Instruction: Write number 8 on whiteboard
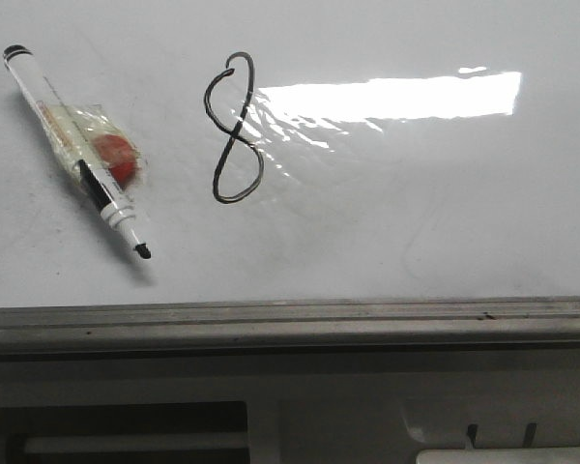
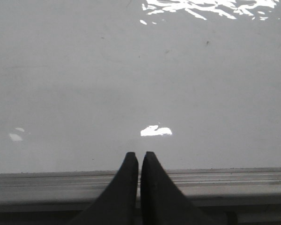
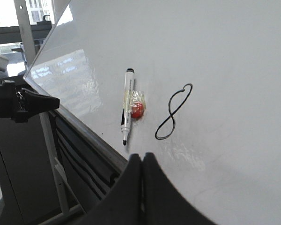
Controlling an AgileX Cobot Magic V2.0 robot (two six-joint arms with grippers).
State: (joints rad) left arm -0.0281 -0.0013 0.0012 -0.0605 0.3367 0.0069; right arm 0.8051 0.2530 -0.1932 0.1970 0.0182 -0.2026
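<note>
A thin black number 8 [image 1: 234, 130] is drawn on the whiteboard [image 1: 416, 222], tall, narrow and slanted; it also shows in the right wrist view [image 3: 173, 112]. A white marker with a black cap and tip [image 1: 77, 155] lies on the board left of the 8, with a red object in clear tape [image 1: 111, 159] stuck to its barrel. It also shows in the right wrist view [image 3: 127, 106]. My left gripper [image 2: 139, 154] is shut and empty over the board's frame rail [image 2: 225, 180]. My right gripper [image 3: 142, 157] is shut and empty, above the board's edge, apart from the marker.
The grey metal frame rail [image 1: 290, 324] runs along the board's near edge. Bright glare [image 1: 387, 97] lies right of the 8. In the right wrist view a black arm part [image 3: 18, 101] and a metal stand [image 3: 51, 150] are beside the board.
</note>
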